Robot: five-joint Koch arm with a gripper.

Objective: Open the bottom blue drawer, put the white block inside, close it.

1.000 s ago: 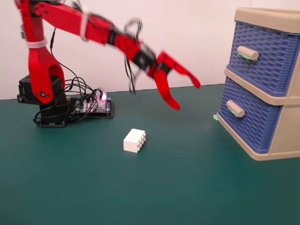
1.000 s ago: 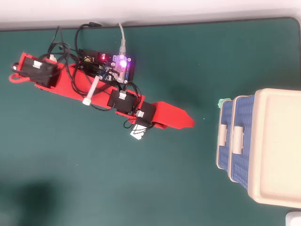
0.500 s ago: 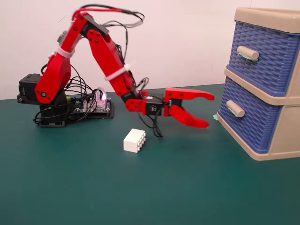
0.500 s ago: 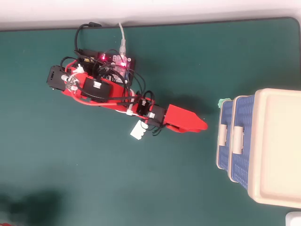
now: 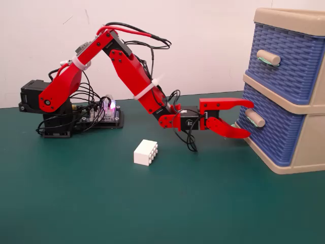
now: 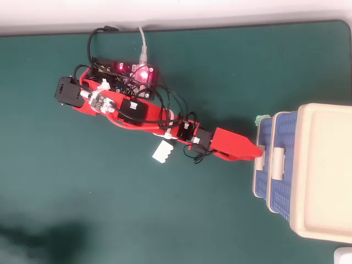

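The bottom blue drawer sits in the beige cabinet at the right of the fixed view, shut or nearly so, with its beige bar handle. My red gripper is open, its jaws one above and one below that handle's near end. In the overhead view the gripper reaches the drawer handle on the bottom drawer. The white block lies on the green mat, left of the gripper and under the arm; it shows in the overhead view too.
The upper blue drawer with its own handle is shut above. The arm's base and a lit circuit board stand at the back left. A green table mat spreads in front.
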